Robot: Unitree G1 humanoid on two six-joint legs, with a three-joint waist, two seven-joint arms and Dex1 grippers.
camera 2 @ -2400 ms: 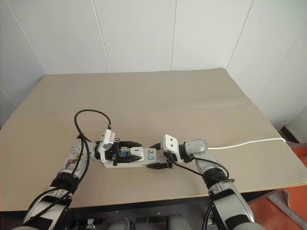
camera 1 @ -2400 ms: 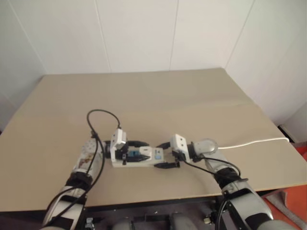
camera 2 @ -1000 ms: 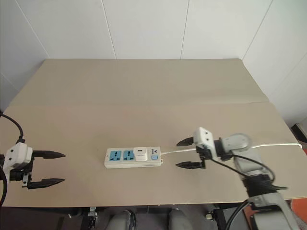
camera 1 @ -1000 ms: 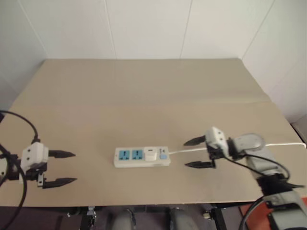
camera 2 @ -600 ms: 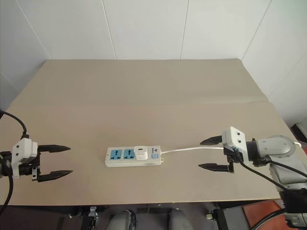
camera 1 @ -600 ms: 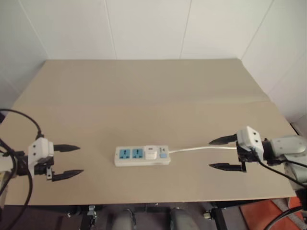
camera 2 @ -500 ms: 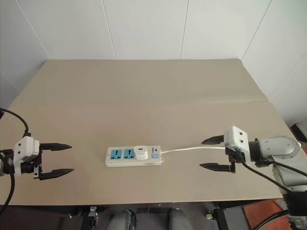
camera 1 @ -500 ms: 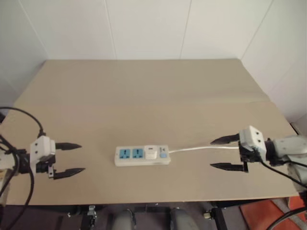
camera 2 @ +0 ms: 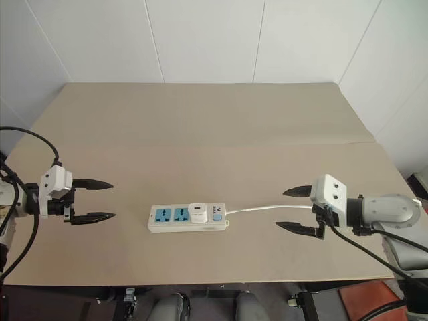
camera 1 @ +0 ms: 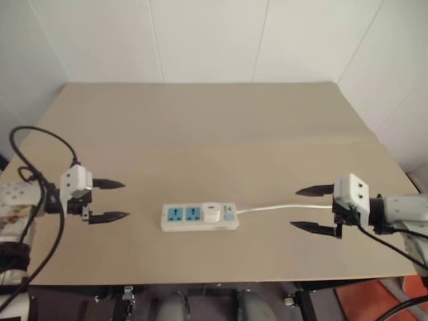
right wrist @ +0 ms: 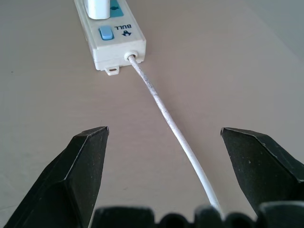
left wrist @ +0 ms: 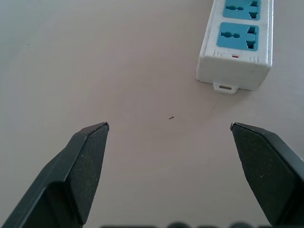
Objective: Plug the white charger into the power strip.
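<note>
The white charger (right wrist: 98, 8) is cut off; the cord (right wrist: 171, 126) perhaps continues beneath the tool.

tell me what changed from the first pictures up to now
Both grippers let go and drew apart: the left gripper went out to the robot's left, the right gripper to its right along the cord, both open. The white charger sits plugged into the power strip, which has stayed in place on the table.

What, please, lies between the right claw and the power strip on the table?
Only the strip's thin white cord, running across bare table from the power strip to between the open right claw's fingers; the right wrist view shows it too.
</note>
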